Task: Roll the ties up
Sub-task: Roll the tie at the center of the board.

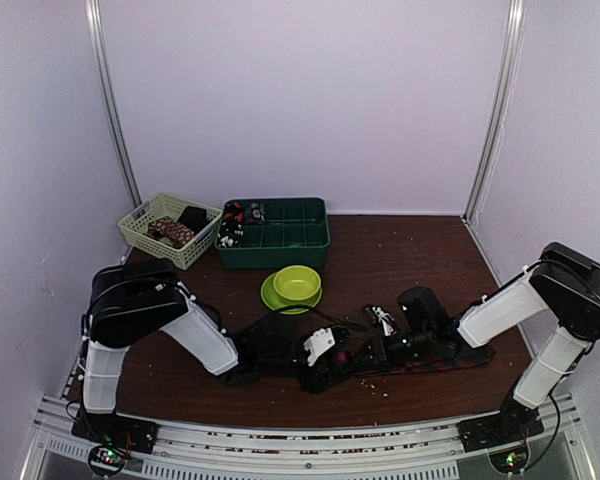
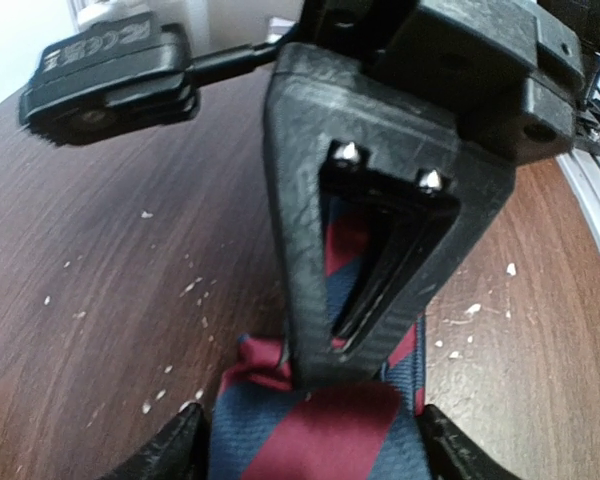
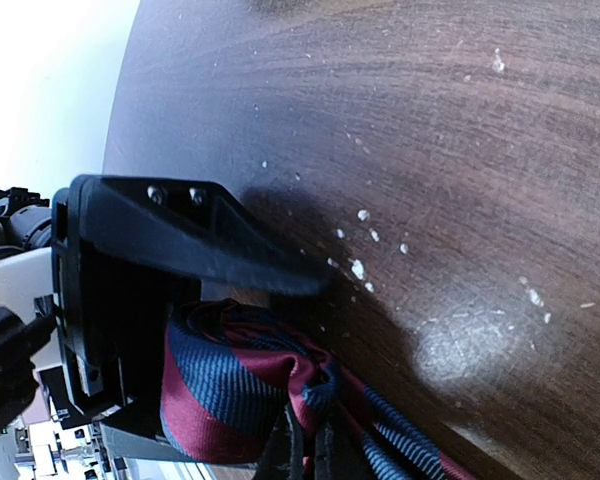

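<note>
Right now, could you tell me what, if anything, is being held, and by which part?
The right end effector is shut on the striped tie, pinching its bunched fold. The left end effector straddles the tie, open; no grip is evident.

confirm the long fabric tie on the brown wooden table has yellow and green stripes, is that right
No: the long fabric tie on the brown wooden table has red and navy stripes; the left wrist view shows it.

Left arm (image 1: 195, 335), right arm (image 1: 500, 310) low over tie (image 1: 435, 362); green bowl (image 1: 297, 284) behind.
</note>
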